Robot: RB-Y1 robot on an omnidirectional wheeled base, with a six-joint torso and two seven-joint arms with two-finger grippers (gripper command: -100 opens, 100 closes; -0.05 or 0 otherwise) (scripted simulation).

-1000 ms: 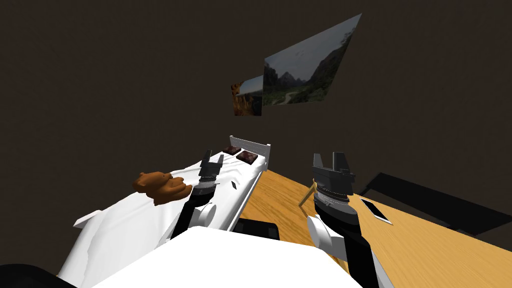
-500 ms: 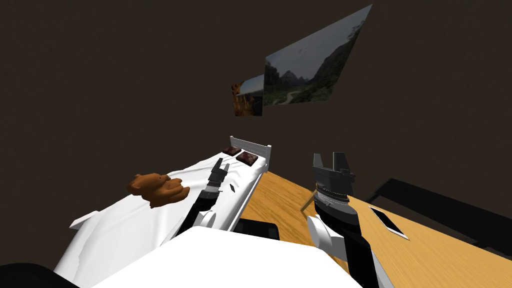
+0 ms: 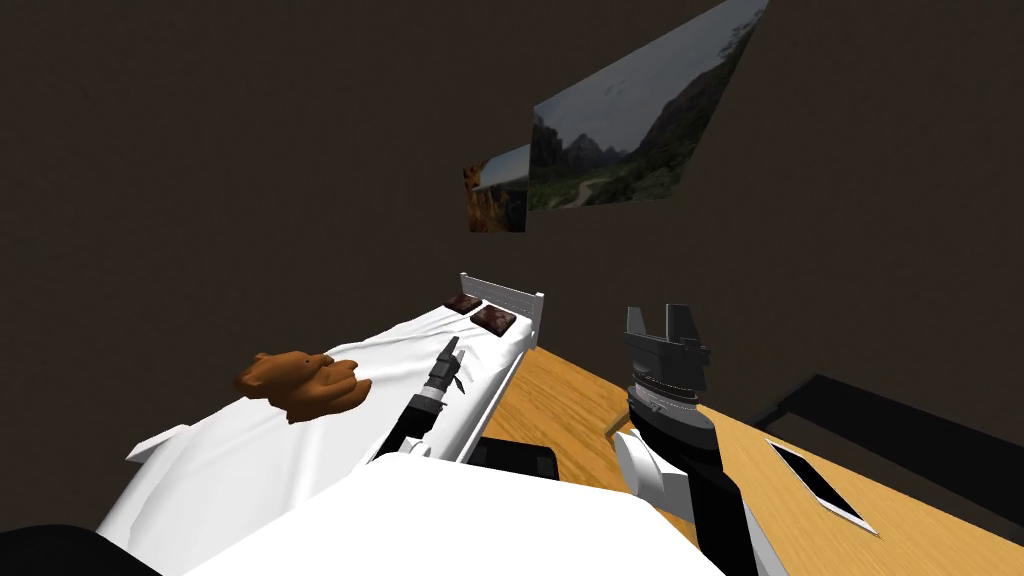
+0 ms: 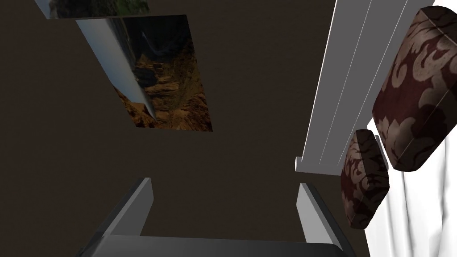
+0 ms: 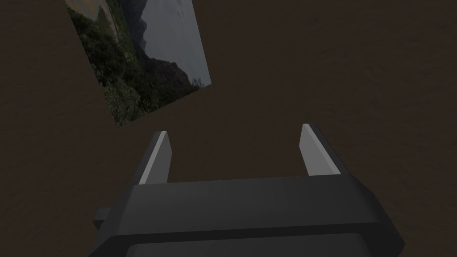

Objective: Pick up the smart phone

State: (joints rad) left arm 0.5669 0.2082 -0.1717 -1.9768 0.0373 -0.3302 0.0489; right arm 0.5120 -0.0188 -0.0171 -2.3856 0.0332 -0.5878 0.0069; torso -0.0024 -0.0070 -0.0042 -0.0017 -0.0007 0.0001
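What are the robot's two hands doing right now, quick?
Left gripper: open, holding nothing.
Right gripper: open, holding nothing.

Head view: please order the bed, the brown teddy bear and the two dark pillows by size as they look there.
1. Bed.
2. Teddy bear.
3. Nearer pillow, then farther pillow: both far from the camera, so likely shrunk.

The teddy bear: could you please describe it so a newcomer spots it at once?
Start at the white bed on the left. The teddy bear lies on its sheet, nearer me than the two dark patterned pillows at the headboard. It is the only orange-brown, animal-shaped thing there.
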